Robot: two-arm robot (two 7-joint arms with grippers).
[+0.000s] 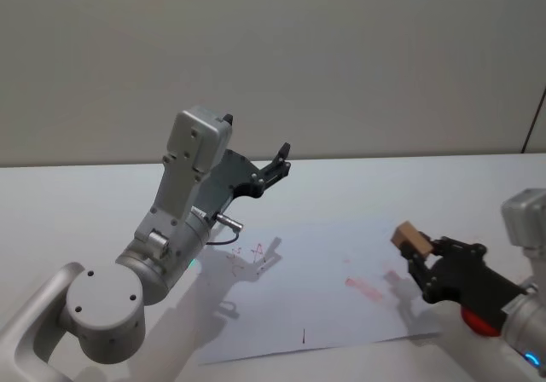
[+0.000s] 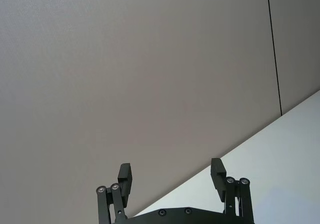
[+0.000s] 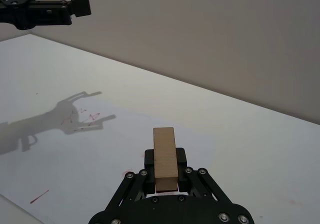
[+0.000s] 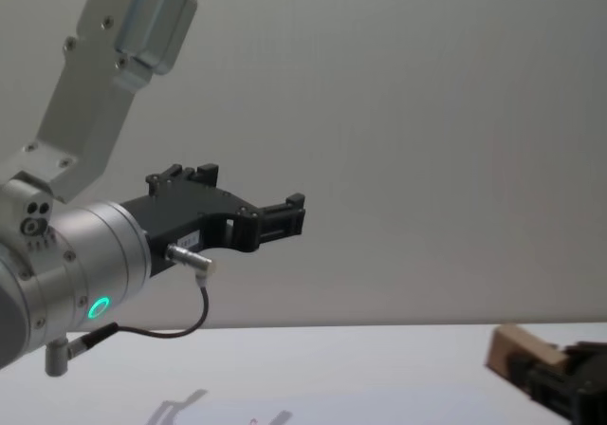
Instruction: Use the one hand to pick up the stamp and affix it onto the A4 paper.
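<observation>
The right tool (image 1: 421,256) is closed on the stamp (image 1: 409,236). Its 2 black fingers clamp the lower end of the small wooden block on 2 opposite sides, and the other end sticks out free in front of them. The stamp is in the air, not touching anything. It hangs over the right part of the A4 paper (image 1: 324,305), close to some red ink marks (image 1: 363,286). The paper lies flat on the white bench (image 1: 85,203).

The left tool (image 2: 171,170) is raised high over the left side of the bench and points to the wall. Its fingers are wide apart and hold nothing, so this arm looks idle.

I judge the stamp to be light and stiff. A firm squeeze should not damage wood, but its smooth sides may let it slip or turn between the fingers when it is pressed down. The present hold on the 2 flat opposite sides seems suitable. Which face carries the ink I cannot tell. The paper is thin and light, so it may slide, or lift together with the stamp if the ink sticks. A straight press down and a straight lift would be the safer way.
</observation>
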